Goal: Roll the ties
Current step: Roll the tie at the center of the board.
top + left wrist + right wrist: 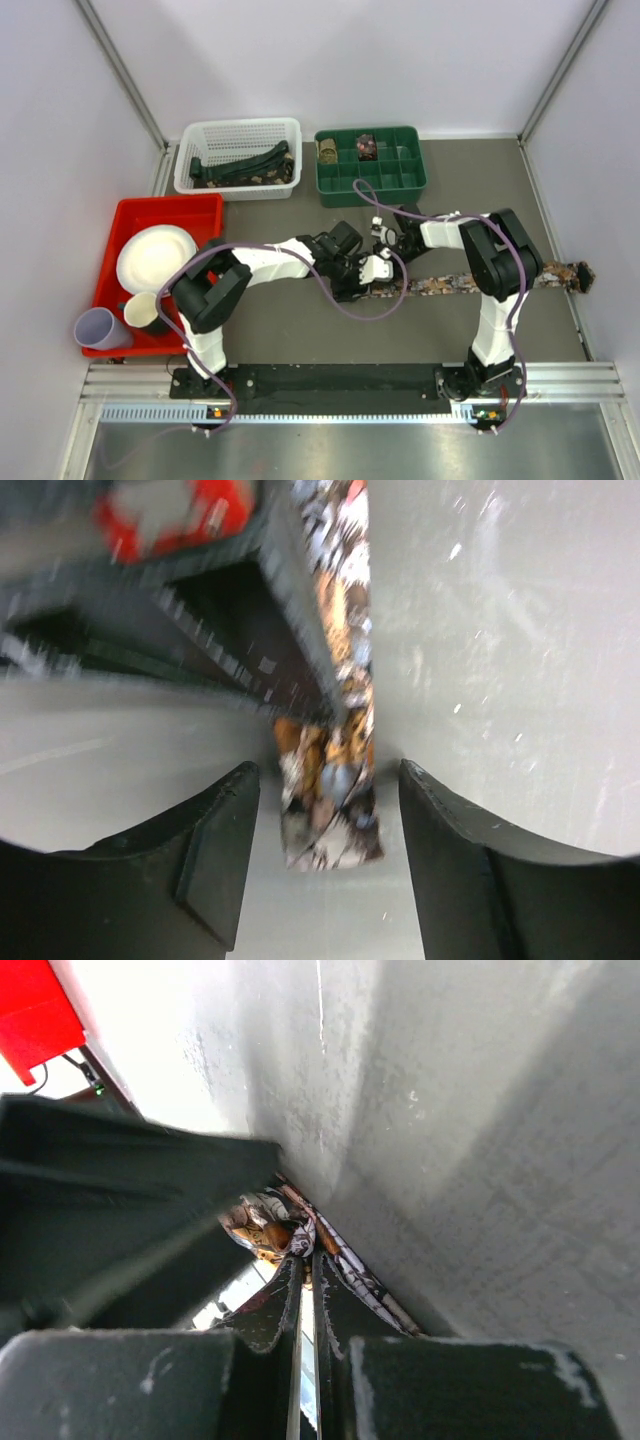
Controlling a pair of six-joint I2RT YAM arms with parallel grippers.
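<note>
I am looking down the left gripper (328, 785), and its fingers (215, 850) are standing wide apart, holding nothing. The blunt end of the brown-red speckled tie (330, 820) is lying flat on the grey table (520, 630) right between them. The strip is running straight away from the fingertips. Further out this view is smearing, so I am not naming the dark shape left of the strip.

The right gripper (307, 1265) is sitting just beside the left one, over the same end of the tie. Its fingers (265, 1320) are drawn almost together, with only a thin slit showing. A curled bit of the tie is sitting at their tips, but I cannot tell whether cloth is caught in the slit.

From above, the tie is stretching flat from both grippers out to the right gripper's right, passing under the right arm (500, 260). Beyond the grippers, away from the bases, a green compartment tray (370, 197) is holding rolled ties (367, 147). Beyond and left of the left gripper, a white basket (235, 190) is holding loose ties (245, 165). Well off to that gripper's left, a red tray (200, 210) is carrying a white plate (155, 258) and a pale cup (143, 308), with a lilac cup (100, 328) at its near corner
</note>
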